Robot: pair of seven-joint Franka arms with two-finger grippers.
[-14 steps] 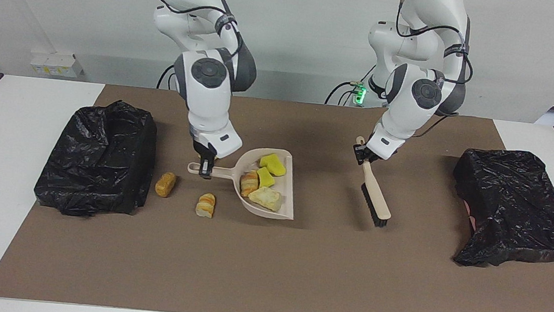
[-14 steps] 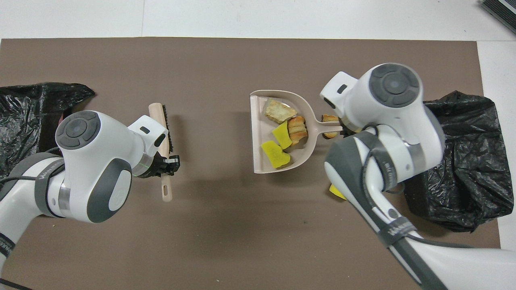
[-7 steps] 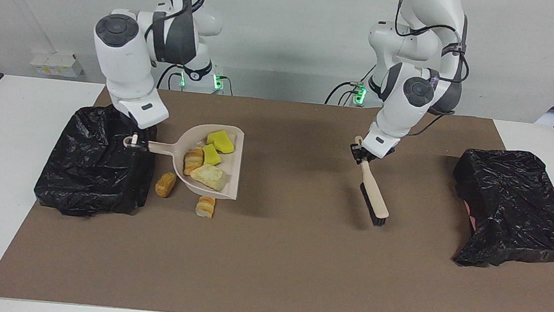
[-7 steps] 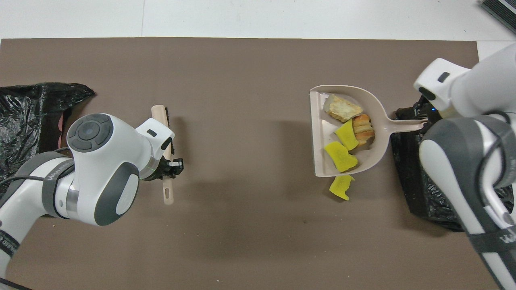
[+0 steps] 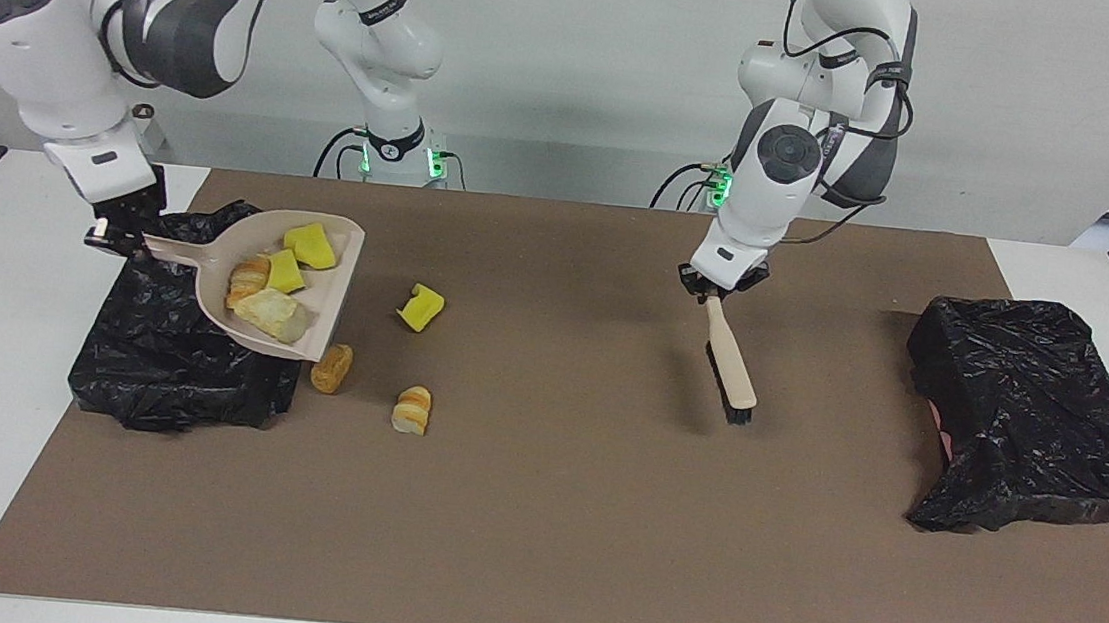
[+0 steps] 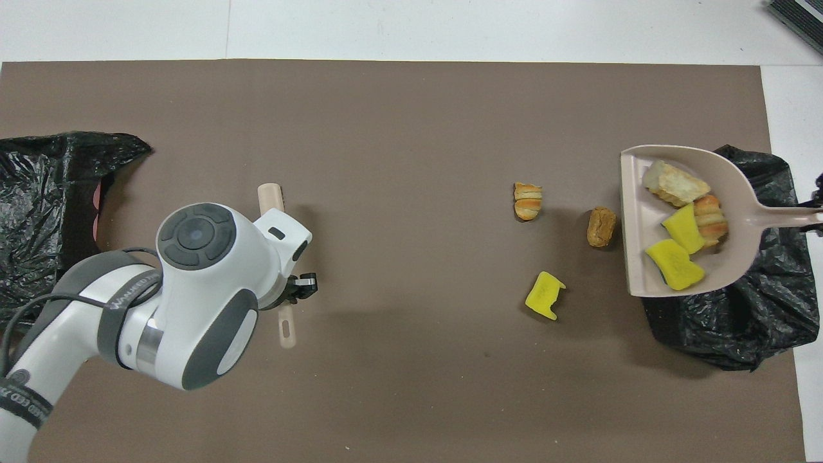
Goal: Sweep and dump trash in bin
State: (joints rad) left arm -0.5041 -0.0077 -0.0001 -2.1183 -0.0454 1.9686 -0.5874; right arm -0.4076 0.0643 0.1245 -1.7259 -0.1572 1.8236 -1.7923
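Note:
My right gripper [image 5: 115, 235] is shut on the handle of the beige dustpan [image 5: 329, 302], held up and tilted over the black-bagged bin [image 5: 168, 373] at the right arm's end. Several pieces of trash lie in the pan, among them a yellow wedge [image 5: 309, 244] and a bread chunk [image 5: 268, 313]. Three pieces lie on the mat beside that bin: a yellow wedge [image 5: 420, 307], a brown chunk [image 5: 333, 368] and a striped bread piece [image 5: 412, 410]. My left gripper [image 5: 717, 288] is shut on the beige brush [image 5: 732, 372], which slopes down with its bristles near the mat. In the overhead view the dustpan [image 6: 636, 218] overlaps the bin [image 6: 739, 328].
A second black-bagged bin [image 5: 1037, 414] sits at the left arm's end of the table. The brown mat [image 5: 547, 512] covers most of the white table. From overhead, the left arm hides most of the brush [image 6: 286, 328].
My right arm has lifted the loaded dustpan and carried it from mid-mat to over the bin, uncovering a yellow wedge on the mat. My left gripper has drawn the brush slightly toward the robots.

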